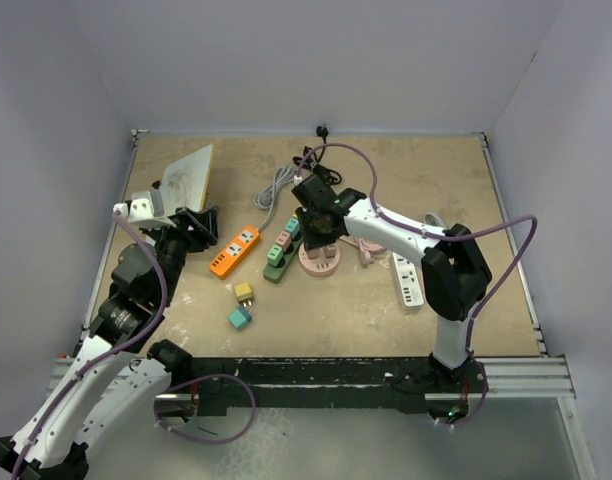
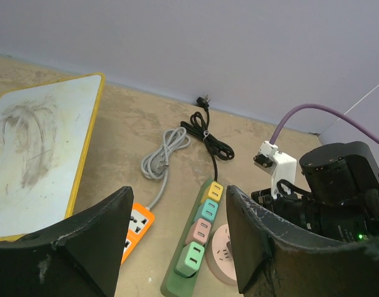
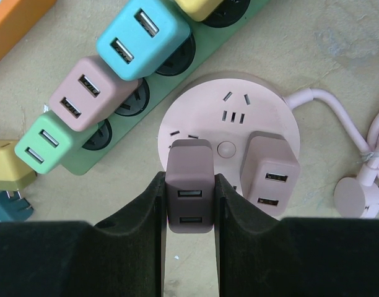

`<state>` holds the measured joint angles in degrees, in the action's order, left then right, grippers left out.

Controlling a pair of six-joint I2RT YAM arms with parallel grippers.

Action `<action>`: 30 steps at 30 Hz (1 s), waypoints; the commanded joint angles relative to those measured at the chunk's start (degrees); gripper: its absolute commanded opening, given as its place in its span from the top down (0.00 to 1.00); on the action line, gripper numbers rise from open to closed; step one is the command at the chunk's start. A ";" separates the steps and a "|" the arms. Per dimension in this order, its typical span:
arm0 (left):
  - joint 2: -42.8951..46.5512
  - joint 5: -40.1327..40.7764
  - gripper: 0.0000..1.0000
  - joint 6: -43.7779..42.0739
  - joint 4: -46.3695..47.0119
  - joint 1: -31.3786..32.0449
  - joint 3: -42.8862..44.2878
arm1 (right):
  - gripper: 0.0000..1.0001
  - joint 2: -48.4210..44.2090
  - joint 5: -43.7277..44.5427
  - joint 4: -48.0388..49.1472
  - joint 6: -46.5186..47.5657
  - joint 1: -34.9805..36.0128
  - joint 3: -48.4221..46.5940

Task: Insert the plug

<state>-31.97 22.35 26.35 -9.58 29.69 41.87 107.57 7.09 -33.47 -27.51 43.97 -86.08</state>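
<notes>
Pincers, top view: two; left pincer (image 1: 198,222) over the left of the worktop (image 1: 346,325), right pincer (image 1: 321,240) over the pink round socket (image 1: 318,262).
Strips, top view: three long ones; orange strip (image 1: 235,250), green strip (image 1: 283,250), white strip (image 1: 408,280).
Loose plugs, top view: two; loose yellow plug (image 1: 244,291) just beside loose teal plug (image 1: 239,317), near the orange strip.
Arms, top view: left arm (image 1: 136,290) folded, reaching up the left side; right arm (image 1: 386,232) bent at the elbow, forearm stretched leftward to mid-worktop.
Seated plugs (image 2: 199,231), left wrist view: four in a row in the green strip; yellow, teal, pink, green.
Left pincer, left wrist view: spread wide, holding nothing, raised above the worktop.
Plugs on socket, right wrist view: two, side by side; mauve plug (image 3: 189,185), pale pink plug (image 3: 270,173).
Right pincer, right wrist view: clamped on the mauve plug, one finger on each side.
Mauve plug, right wrist view: upright on the socket's face; whether the pins are fully in, cannot tell.
</notes>
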 commanded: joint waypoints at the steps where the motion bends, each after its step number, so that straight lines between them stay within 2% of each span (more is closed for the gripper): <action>1: -0.10 0.50 0.42 -0.63 1.05 0.02 -0.01 | 1.00 -1.14 -0.94 0.58 -0.59 -0.11 0.52; 13: -0.38 0.50 0.42 -0.60 1.03 0.01 0.01 | 1.00 1.40 0.70 3.00 -1.11 -0.11 2.88; 23: -0.36 0.58 0.42 -0.61 0.97 0.01 0.03 | 1.00 -1.91 2.23 5.49 -2.16 -0.11 4.48; 30: -0.49 0.59 0.42 -0.60 0.84 0.01 0.03 | 1.00 0.95 1.01 5.40 -2.36 -0.11 5.49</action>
<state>-32.29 22.39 26.35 -9.74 29.69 41.87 107.46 7.81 -28.77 -29.36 43.86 -82.61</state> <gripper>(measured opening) 0.585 0.307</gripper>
